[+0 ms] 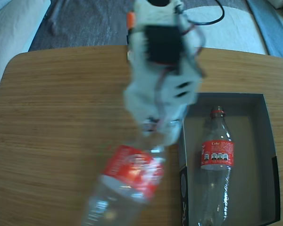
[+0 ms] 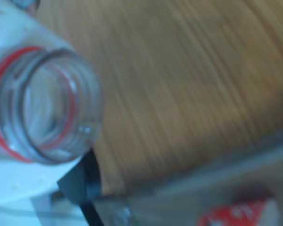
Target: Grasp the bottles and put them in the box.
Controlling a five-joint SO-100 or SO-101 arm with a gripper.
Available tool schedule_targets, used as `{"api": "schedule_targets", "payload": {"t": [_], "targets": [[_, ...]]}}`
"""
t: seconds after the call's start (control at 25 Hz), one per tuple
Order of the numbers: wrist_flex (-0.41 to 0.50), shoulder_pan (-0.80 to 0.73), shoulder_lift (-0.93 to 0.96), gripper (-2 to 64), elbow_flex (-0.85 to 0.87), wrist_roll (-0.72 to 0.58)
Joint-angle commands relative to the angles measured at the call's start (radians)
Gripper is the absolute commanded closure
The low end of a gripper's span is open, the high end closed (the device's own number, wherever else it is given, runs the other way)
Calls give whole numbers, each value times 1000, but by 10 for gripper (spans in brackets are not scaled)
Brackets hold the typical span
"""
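In the fixed view my white gripper [image 1: 156, 133] is shut on the neck of a clear cola bottle [image 1: 132, 176] with a red label. That bottle hangs tilted above the wooden table [image 1: 61, 117], just left of the box [image 1: 247, 188]. A second bottle [image 1: 217, 155] lies inside the grey box, its neck pointing to the far end. The wrist view is blurred. It shows the held bottle's open mouth and red neck ring [image 2: 87, 110] at the left, and the box wall [image 2: 203, 179] with the other bottle's red label [image 2: 236, 214] at the bottom right.
The box sits at the table's right front corner. Bare wood spreads across the left and back of the table. Beyond the far edge are grey carpet, a pale rug and a black cable [image 1: 212, 21]. A light cushion [image 1: 9, 23] lies at the far left.
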Motion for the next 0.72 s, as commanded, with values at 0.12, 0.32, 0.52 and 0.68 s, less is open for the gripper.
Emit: {"api": "schedule_targets", "payload": {"t": [0.12, 0.32, 0.52, 0.68], "targets": [[23, -304, 57, 582, -106, 155], [20, -534, 55, 582, -104, 287], [17, -661, 14, 582, -106, 402], [17, -716, -63, 582, -181, 454]]}}
